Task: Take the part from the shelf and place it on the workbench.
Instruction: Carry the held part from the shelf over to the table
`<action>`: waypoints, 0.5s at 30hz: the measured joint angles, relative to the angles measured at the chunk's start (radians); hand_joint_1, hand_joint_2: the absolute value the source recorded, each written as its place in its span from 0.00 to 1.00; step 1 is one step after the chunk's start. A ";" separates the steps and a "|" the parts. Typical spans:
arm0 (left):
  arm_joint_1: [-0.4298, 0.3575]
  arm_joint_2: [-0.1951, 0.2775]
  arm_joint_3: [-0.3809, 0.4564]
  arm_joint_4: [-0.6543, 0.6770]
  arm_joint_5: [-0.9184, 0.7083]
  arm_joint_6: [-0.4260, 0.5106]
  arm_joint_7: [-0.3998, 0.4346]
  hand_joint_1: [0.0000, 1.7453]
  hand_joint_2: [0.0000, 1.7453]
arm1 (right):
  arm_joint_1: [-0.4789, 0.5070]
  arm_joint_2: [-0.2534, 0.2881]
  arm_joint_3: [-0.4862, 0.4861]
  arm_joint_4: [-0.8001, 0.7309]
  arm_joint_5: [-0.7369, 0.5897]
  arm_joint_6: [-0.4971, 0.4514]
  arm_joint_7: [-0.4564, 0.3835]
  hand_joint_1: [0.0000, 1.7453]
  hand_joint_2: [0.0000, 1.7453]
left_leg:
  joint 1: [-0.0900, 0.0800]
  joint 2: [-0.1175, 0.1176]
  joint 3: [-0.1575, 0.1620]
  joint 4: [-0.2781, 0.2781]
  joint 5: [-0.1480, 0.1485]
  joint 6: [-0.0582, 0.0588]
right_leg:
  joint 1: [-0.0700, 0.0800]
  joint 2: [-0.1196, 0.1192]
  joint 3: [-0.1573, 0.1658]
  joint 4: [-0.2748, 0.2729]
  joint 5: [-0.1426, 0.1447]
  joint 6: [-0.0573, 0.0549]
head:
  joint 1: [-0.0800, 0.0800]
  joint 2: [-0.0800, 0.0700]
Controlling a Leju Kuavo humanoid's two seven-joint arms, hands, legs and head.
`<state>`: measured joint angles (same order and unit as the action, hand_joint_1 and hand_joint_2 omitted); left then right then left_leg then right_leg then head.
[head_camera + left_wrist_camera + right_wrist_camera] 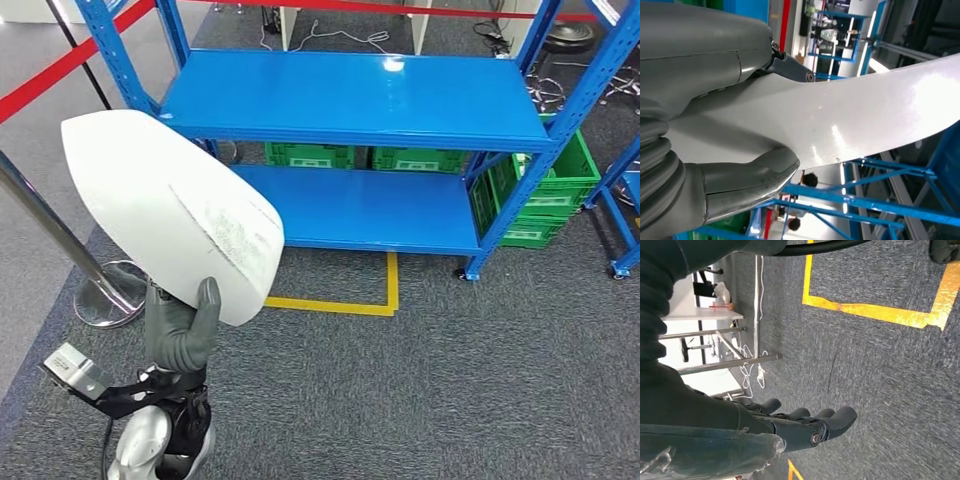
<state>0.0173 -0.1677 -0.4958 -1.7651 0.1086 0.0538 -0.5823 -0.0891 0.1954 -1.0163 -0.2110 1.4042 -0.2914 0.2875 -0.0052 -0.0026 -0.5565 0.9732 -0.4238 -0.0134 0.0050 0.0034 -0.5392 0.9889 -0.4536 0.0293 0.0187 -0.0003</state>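
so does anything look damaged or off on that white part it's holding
Yes: the white part, held up in the left robot hand, has a rough, scuffed patch near its wide end, duller than the smooth surface around it. Whether it is wear or residue cannot be told. Nothing else stands out.

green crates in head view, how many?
3: two under the shelf's lower deck, at and; one right of the shelf. More may be hidden.

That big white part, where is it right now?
In the head view the white part is at mid-height on the left, held up by the robot's left hand, above the grey carpet in front of the blue shelf.
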 joint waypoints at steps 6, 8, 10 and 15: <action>0.000 0.002 0.000 0.001 -0.004 0.002 -0.002 1.00 1.00 | 0.002 0.000 0.000 0.000 0.000 0.001 -0.002 0.00 1.00 | 0.005 0.001 -0.010 -0.010 0.007 0.025 | -0.002 0.000 -0.112 0.240 -0.129 0.023 | 0.007 0.000; 0.000 0.004 0.000 0.002 -0.005 0.001 -0.006 1.00 1.00 | 0.003 0.000 0.000 0.000 0.002 0.002 -0.003 0.00 1.00 | 0.004 0.001 -0.012 -0.008 0.009 0.026 | -0.002 0.000 -0.132 0.291 -0.133 0.026 | 0.007 0.000; 0.001 0.005 -0.001 0.002 -0.008 0.001 -0.014 1.00 1.00 | 0.003 0.000 0.000 0.000 0.005 0.006 -0.006 0.00 1.00 | 0.005 0.000 -0.012 -0.007 0.011 0.024 | -0.004 0.000 -0.081 0.196 -0.073 0.025 | 0.007 0.000; 0.001 0.010 -0.005 0.001 -0.031 0.002 -0.034 1.00 1.00 | -0.002 0.000 0.000 0.000 0.010 0.019 -0.021 0.00 1.00 | -0.003 -0.002 -0.027 0.003 0.022 0.003 | -0.004 0.005 0.005 0.013 -0.013 0.008 | 0.005 0.000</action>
<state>0.0185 -0.1573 -0.5010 -1.7639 0.0774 0.0556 -0.6161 -0.0910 0.1953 -1.0158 -0.2110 1.4139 -0.2729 0.2661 -0.0078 -0.0048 -0.5831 0.9761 -0.4017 -0.0108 0.0007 0.0089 -0.5347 1.0020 -0.4663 0.0372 0.0238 -0.0003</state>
